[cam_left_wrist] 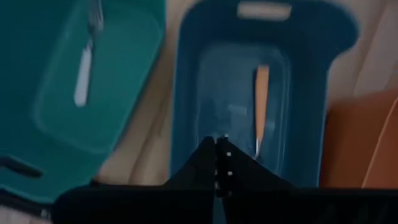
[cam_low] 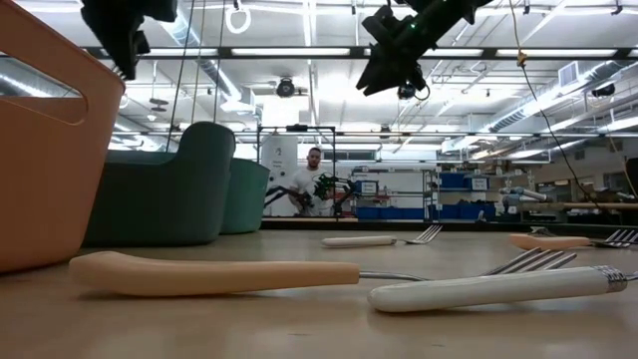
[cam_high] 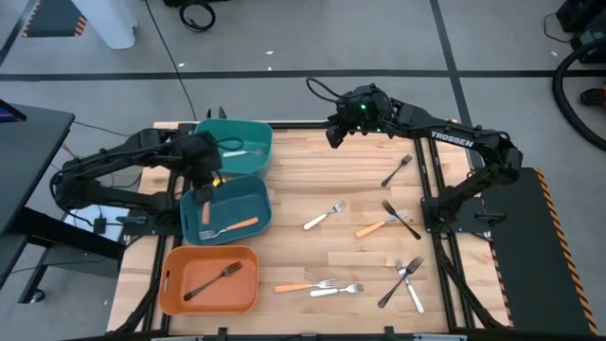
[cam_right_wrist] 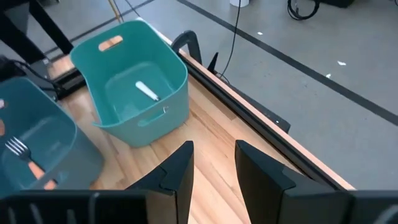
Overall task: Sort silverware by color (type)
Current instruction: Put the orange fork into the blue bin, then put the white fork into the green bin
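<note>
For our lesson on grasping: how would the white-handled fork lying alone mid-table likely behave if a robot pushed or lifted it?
The white fork lies flat on the wooden table, so it would probably slide or spin rather than roll or tip. It looks slim and rigid, so likely stiff and light. Its handle looks smooth and sits low, so the jaws might slip.

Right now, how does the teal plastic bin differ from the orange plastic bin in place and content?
The teal plastic bin stands at the table's far edge; the orange plastic bin stands at the near edge. The teal one holds a white-handled fork; the orange one holds an all-black fork. Both hold one fork.
</note>
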You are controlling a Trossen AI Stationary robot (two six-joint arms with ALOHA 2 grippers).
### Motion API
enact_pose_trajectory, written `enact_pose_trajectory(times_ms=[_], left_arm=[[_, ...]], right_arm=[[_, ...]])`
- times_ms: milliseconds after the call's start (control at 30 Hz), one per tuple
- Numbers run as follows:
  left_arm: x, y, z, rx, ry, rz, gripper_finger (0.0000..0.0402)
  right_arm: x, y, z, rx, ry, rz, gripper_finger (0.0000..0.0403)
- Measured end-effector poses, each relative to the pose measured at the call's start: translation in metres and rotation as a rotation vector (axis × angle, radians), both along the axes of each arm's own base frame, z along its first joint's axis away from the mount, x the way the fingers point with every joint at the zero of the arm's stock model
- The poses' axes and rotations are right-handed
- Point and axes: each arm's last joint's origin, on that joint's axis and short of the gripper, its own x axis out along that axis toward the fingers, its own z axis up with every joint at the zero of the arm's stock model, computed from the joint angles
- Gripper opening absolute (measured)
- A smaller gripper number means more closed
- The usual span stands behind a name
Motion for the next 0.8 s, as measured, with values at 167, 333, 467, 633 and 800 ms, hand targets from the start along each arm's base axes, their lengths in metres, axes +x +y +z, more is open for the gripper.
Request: enact_pose_trajectory(times_ms=[167, 333, 467, 633, 800], left_arm=[[0.009, 0.002, -0.008, -0.022, 0.092, -0.016, 0.004], [0.02, 0.004, -0.016, -0.068, 0.131, -0.097, 0.0072], [0.025, 0.005, -0.019, -0.085, 0.135, -0.12, 0.0099], [0.031, 0.006, -0.018, -0.077, 0.085, -0.095, 0.0118], [0.042, 0.008, -0.014, -0.058, -0.04, -0.053, 0.012]], right_arm=[[0.0, 0.001, 0.0, 0.023, -0.014, -0.013, 0.0124], [0.002, 0.006, -0.001, 0.027, -0.007, 0.006, 0.0124], [0.005, 0.013, -0.002, 0.033, 0.007, 0.031, 0.0124], [0.007, 0.026, -0.008, 0.088, 0.061, 0.109, 0.0124], [0.023, 0.046, -0.031, 0.17, 0.174, 0.305, 0.0124]])
